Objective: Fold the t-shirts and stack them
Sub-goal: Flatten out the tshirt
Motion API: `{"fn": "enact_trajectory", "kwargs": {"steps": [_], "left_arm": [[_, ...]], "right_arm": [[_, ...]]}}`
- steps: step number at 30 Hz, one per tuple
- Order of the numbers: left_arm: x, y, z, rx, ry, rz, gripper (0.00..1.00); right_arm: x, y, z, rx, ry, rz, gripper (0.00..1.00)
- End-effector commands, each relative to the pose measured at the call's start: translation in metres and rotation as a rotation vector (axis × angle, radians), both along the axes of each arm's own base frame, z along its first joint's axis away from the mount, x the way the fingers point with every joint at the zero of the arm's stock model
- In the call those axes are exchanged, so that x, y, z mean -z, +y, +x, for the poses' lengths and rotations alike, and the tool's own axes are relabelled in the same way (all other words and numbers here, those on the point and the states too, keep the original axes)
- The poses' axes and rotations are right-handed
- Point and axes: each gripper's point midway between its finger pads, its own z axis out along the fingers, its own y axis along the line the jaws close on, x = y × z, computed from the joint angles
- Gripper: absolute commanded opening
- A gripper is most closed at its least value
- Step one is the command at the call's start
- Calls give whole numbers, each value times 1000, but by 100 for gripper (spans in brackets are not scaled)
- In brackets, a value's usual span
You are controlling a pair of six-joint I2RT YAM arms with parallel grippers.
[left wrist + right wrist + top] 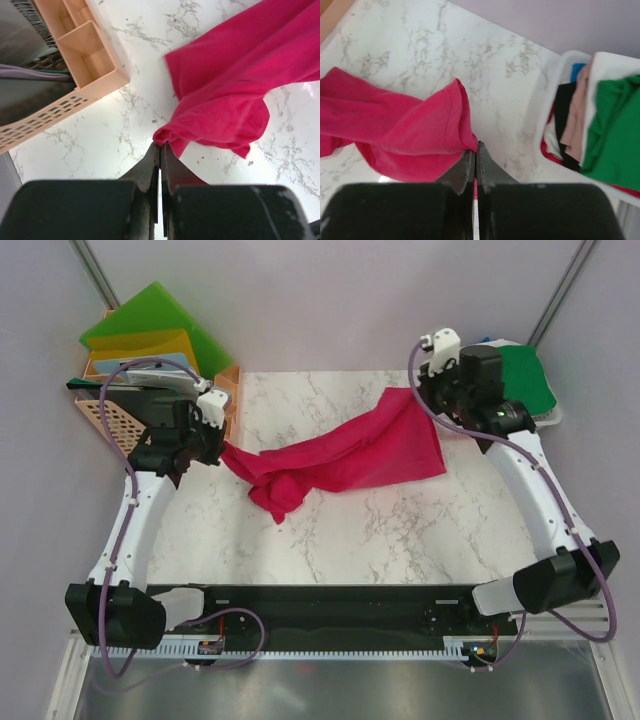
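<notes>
Marble table (400, 530): crimson shirt (350, 455) btwn peach basket (100, 82) & clothes bin (543, 120).

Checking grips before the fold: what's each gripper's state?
Left gripper: shut on the crimson-pink cloth t-shirt.
Right gripper: shut on the same t-shirt.

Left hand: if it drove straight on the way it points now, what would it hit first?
The crimson t-shirt: the left hand is shut on its bunched edge, so it would push cloth. Beyond looks like bare marble tabletop, though depth is unclear.
</notes>
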Motion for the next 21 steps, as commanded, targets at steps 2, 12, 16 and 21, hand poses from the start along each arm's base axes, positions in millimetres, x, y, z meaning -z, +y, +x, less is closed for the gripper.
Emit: {"fn": "enact_trajectory", "kwargs": {"steps": [2,12,16,21], "left_arm": [[-20,-14,10,62,-74,-4,2],[-15,-38,23,94,-60,2,2],[-8,-40,23,99,-46,16,2],[-5,-43,21,105,-44,9,2]], "right_arm": [[-3,-45,-27,62,0,-28,0],[29,-66,-41,129,49,-78,72],[37,-59,-37,114,82,-53,74],[93,-38,-20,36,241,-18,71]]}}
